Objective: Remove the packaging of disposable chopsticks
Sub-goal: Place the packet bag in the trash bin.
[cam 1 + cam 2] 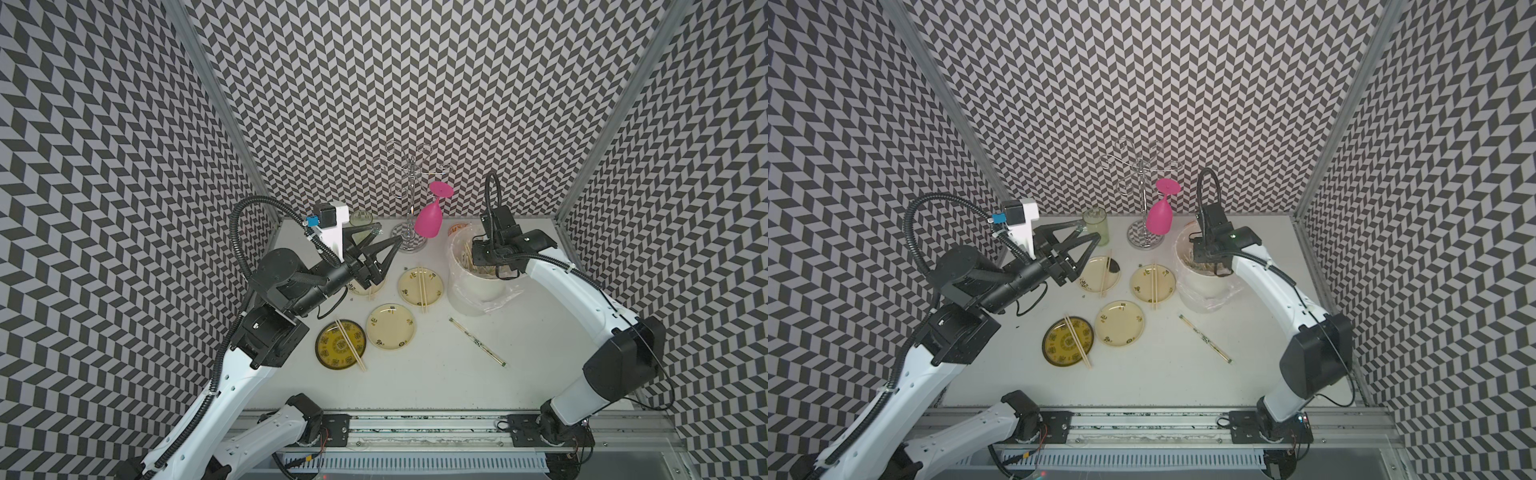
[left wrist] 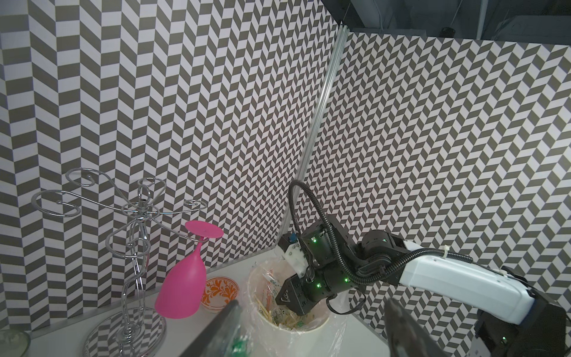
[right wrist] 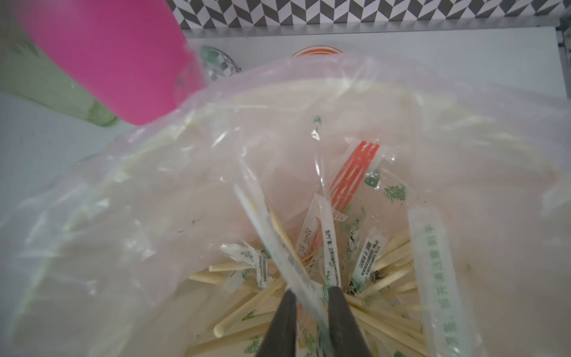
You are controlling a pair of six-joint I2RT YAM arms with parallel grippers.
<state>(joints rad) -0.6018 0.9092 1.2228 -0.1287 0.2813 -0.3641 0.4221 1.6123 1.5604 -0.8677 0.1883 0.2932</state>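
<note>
My right gripper hangs inside the white bucket, its jaws a little apart. A clear, blurred packaging sleeve runs loosely between them, above several discarded sleeves and pale sticks. My left gripper is open above the back-left plate, and a scrap of clear film with green print clings to one finger. Bare disposable chopsticks lie across three plates. One pair still in its packaging lies on the table right of the plates.
A cream plate sits bare in front. At the back stand a wire rack with a hanging pink goblet, a green glass and an orange-patterned bowl. The bucket's clear liner spills onto the table.
</note>
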